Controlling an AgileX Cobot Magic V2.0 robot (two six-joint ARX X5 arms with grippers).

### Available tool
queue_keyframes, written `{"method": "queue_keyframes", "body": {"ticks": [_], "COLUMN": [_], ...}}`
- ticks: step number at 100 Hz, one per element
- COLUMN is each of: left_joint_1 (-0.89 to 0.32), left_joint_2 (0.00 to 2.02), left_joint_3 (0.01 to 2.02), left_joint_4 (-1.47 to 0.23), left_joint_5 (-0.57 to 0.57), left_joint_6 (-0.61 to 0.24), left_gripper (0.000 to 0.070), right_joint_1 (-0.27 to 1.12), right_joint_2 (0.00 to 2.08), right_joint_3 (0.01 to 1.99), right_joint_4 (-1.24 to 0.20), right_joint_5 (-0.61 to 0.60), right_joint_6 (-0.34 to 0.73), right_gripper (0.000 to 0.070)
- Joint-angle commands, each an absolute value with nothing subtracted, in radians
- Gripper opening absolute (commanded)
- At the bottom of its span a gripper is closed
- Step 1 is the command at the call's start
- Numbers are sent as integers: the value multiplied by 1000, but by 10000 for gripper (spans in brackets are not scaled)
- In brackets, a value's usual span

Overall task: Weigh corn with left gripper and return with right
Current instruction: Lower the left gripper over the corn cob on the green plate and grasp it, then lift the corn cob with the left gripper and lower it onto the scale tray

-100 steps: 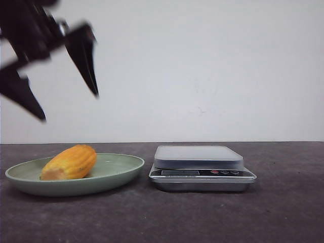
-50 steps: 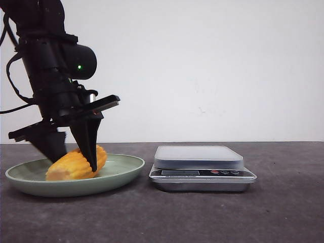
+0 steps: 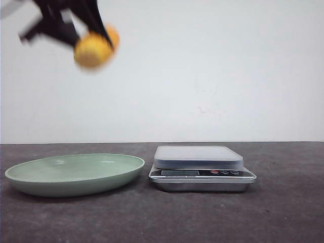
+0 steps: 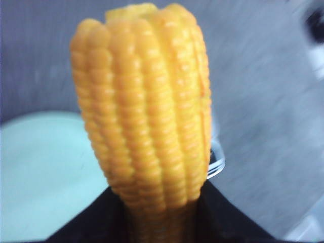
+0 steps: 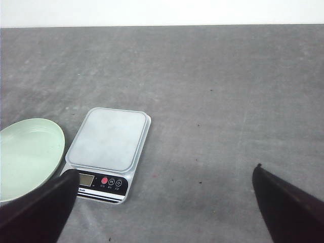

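Observation:
My left gripper (image 3: 83, 28) is shut on the corn (image 3: 95, 46), a stubby yellow-orange cob, and holds it high above the pale green plate (image 3: 30, 178), blurred by motion. In the left wrist view the corn (image 4: 147, 121) fills the middle, clamped between the black fingers (image 4: 233, 223), with the plate (image 4: 40, 172) below. The silver scale (image 3: 200, 164) stands right of the plate, its platform bare; it also shows in the right wrist view (image 5: 109, 139). My right gripper (image 5: 164, 202) is open and empty, above the table to the right of the scale.
The plate (image 5: 25, 157) is empty and lies close beside the scale's left side. The dark grey table (image 3: 283, 212) ends at a white wall behind.
My left gripper came down onto the corn on the plate, closed on it and lifted it high above the plate. The plate is now empty. The scale has not moved.

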State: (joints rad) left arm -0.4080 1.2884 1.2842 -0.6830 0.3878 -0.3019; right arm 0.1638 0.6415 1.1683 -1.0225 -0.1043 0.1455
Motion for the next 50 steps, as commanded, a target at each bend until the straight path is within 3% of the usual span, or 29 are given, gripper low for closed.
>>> {"method": "queue_keyframes", "body": {"ticks": [1,26,50], "left_joint_1": [-413,-414,-421], "left_joint_2": [1215,1020,1028], "left_joint_3": [1303,1303,1303], "left_joint_4": [-664,-659,-639], "left_joint_5": [382,370,337], "left_joint_6": [-332,-332,-358], "left_gripper": [3,3,3], "right_joint_1": [168,168,168], "right_joint_2": [645,645,645], "right_joint_3": [1184,1184,1184], "right_joint_4": [-1018,-1018,-1013], "right_joint_5": [-102,-104,-105], "right_joint_6": [149,149,145], "right_gripper": [700,700,700]}}
